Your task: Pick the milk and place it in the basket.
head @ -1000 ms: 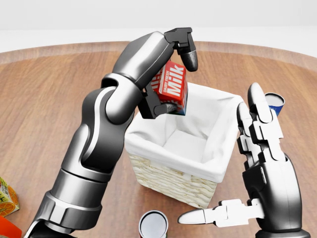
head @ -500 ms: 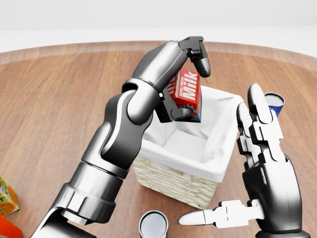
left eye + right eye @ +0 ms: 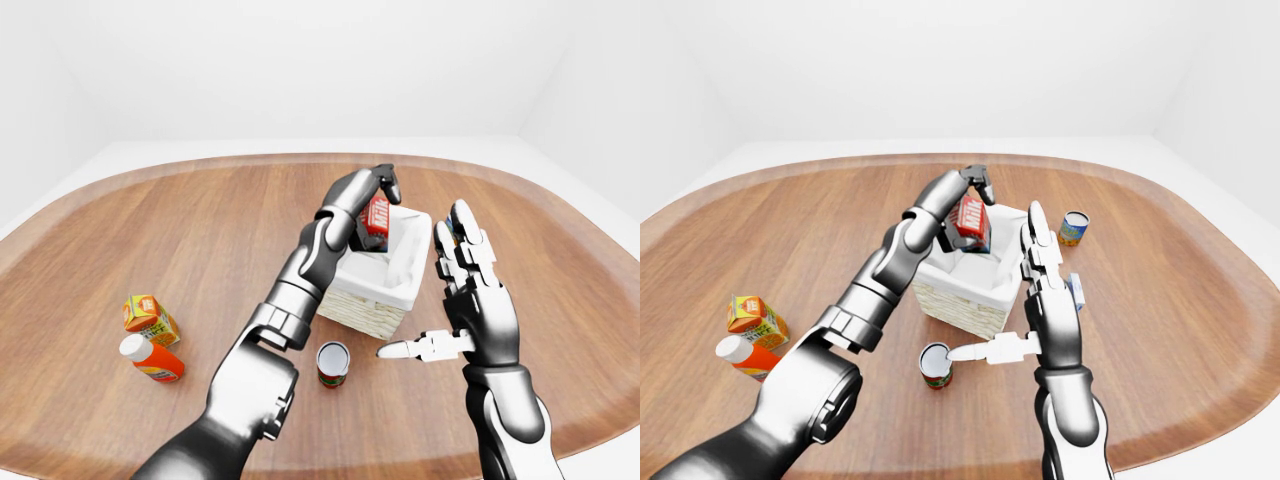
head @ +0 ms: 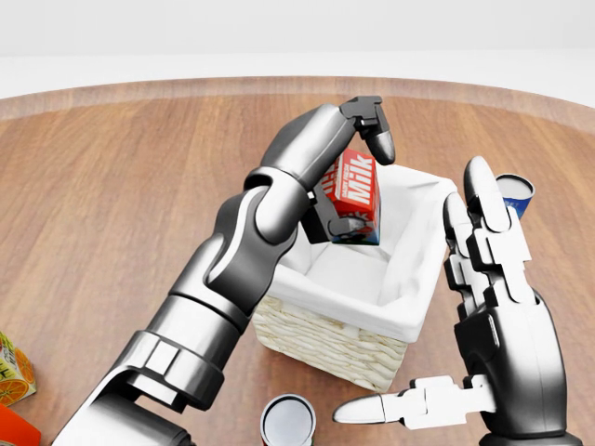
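1. The left hand (image 4: 346, 167) holds the red milk carton (image 4: 351, 195) with its fingers closed round it. One dark finger (image 4: 379, 130) curls over the top of the carton. The other fingers are mostly hidden behind the carton and the arm.
2. The milk carton is up in the air, tilted, right over the open basket (image 4: 316, 325). In the head view its bottom corner sits lower than the far rim. I cannot tell if it touches the white cloth inside.
3. The basket is woven and pale, with a white cloth lining (image 4: 409, 321) folded over its rim. The left arm hides the basket's left side in the head view.
4. The right hand (image 4: 497, 307) is just to the right of the basket. Its fingers are straight and spread, and the thumb (image 4: 400, 406) points left. It holds nothing.
5. A small can (image 4: 287, 421) stands on the wooden table (image 4: 93, 186) below the basket. The bottom edge of the head view cuts it off.
6. A blue and yellow can (image 3: 1073, 228) stands to the right of the basket. In the head view the right hand hides a small part of it.
7. At the left of the left-eye view are an orange juice carton (image 3: 150, 318) and an orange bottle with a white cap (image 3: 152, 359), lying close together.
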